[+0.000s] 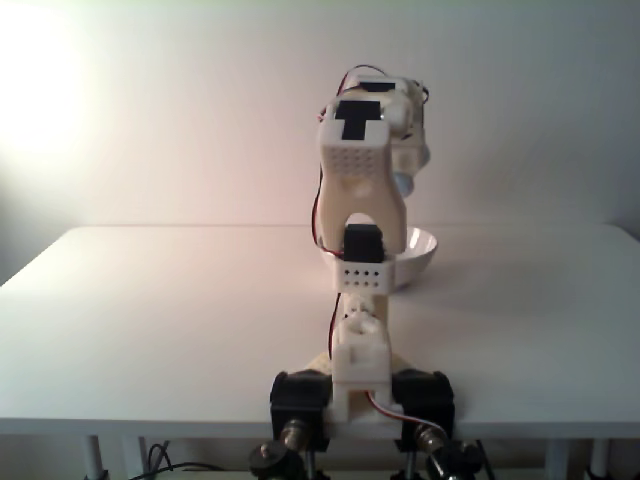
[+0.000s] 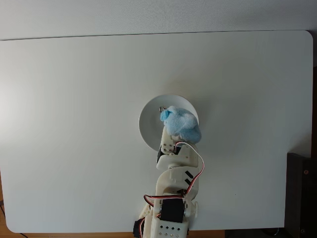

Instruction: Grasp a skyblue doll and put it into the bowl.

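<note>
White surface point(image 2: 74, 124) under a pale wall, and from above my end effector point(image 2: 173, 133) is out over the near side of the bowl point(image 2: 148, 121), clenched on the skyblue doll point(image 2: 181, 125), whose fluffy body covers the fingertips. Its little metal keyring point(image 2: 162, 108) pokes out toward the bowl's middle, and the doll overhangs the rim on the right in that view; in the low view from behind, my arm point(image 1: 360, 200) blocks the doll, with the bowl point(image 1: 420, 255) peeking out just beyond it.
</note>
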You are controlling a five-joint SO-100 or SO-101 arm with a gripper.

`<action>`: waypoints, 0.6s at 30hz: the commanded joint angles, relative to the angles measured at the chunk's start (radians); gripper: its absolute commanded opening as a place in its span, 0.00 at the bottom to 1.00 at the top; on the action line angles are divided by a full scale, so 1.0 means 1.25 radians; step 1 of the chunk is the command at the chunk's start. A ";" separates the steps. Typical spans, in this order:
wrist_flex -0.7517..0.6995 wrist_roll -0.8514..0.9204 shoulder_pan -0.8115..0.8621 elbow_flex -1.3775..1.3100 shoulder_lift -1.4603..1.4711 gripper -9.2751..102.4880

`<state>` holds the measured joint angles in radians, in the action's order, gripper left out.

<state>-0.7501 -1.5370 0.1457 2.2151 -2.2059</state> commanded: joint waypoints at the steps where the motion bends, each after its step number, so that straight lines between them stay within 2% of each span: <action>1: 0.006 0.000 -0.005 -0.001 -0.011 0.09; 5: 0.006 0.000 -0.005 0.002 -0.016 0.14; 8: 0.007 0.000 0.001 0.000 -0.015 0.23; 18: 0.007 0.007 0.004 -0.009 -0.013 0.63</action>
<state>-0.7501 -1.5340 0.1457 2.2258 -2.2059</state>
